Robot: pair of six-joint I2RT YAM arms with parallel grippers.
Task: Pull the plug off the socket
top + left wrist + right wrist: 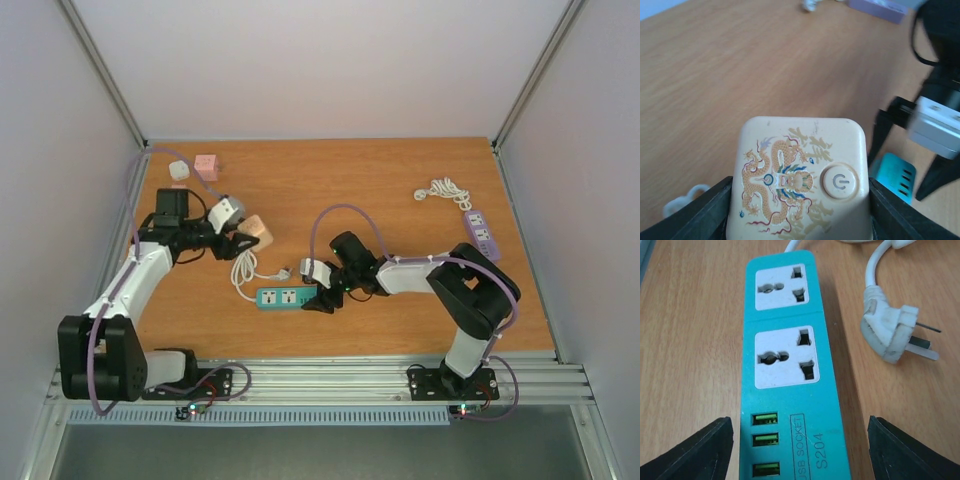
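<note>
L gripper (pixel 243 236) clamped on cream dragon-print plug (pixel 799 172), a finger on each side. Plug sits up-left of teal power strip (pixel 830 390), well apart from it. R gripper (pixel 800 452) wide, fingers straddling strip's USB end. White corded plug (pixel 888 335) lies just beside strip on table (pixel 350 190).

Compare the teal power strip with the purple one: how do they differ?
The teal power strip lies centrally, between the fingers of the open right gripper; the purple power strip lies far right, untouched. The teal strip runs left-right; the purple strip runs near-far. Both have two white socket faces and a white cord.
</note>
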